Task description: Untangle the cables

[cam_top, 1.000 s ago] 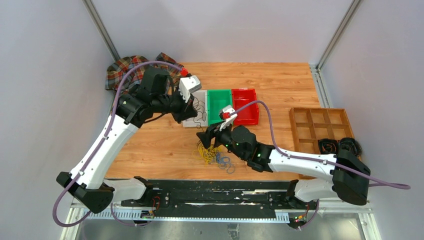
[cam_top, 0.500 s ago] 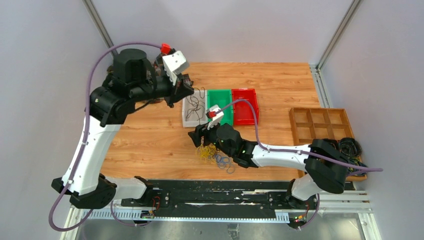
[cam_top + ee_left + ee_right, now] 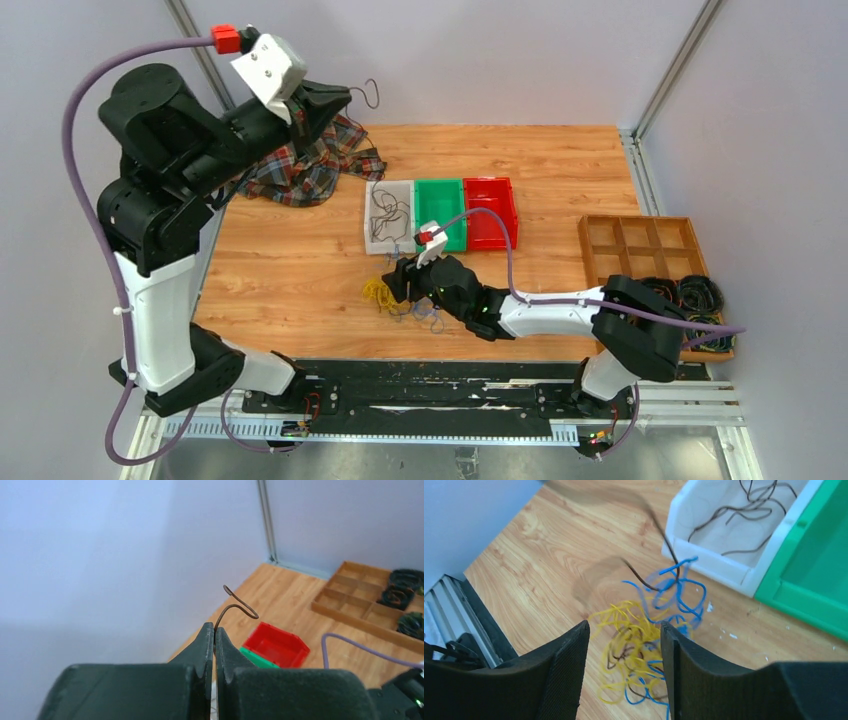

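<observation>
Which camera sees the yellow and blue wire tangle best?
The right wrist view: the tangle fills the middle, close up. The top external view shows it tiny; the left wrist view misses it.

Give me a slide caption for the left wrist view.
Left end effector shut on one dark wire, red bin beyond.

Pale walls, metal corner posts, wooden table.
</observation>
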Controlling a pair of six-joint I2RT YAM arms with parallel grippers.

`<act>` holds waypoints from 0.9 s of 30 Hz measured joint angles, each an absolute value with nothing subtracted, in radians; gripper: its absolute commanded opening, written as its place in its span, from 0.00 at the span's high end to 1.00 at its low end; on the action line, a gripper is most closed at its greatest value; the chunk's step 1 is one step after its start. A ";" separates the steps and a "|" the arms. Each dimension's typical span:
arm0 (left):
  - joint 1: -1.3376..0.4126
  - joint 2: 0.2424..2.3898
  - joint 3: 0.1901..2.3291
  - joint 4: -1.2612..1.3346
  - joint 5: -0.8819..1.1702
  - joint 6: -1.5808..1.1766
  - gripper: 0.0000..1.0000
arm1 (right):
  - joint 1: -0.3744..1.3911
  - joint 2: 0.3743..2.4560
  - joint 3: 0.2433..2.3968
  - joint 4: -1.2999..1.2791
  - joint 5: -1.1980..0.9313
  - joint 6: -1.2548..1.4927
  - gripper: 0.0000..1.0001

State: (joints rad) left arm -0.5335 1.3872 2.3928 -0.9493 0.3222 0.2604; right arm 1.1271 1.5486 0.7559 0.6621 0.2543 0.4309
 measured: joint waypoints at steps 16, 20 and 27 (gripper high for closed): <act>-0.533 1.290 2.320 -0.500 0.186 0.330 1.00 | 1.127 1.641 0.691 0.662 0.255 0.499 0.47; -0.533 1.285 2.325 -0.386 0.169 0.356 1.00 | 1.127 1.650 0.686 0.662 0.253 0.509 0.48; -0.533 1.290 2.345 -0.299 0.164 0.402 1.00 | 1.127 1.628 0.670 0.645 0.252 0.509 0.37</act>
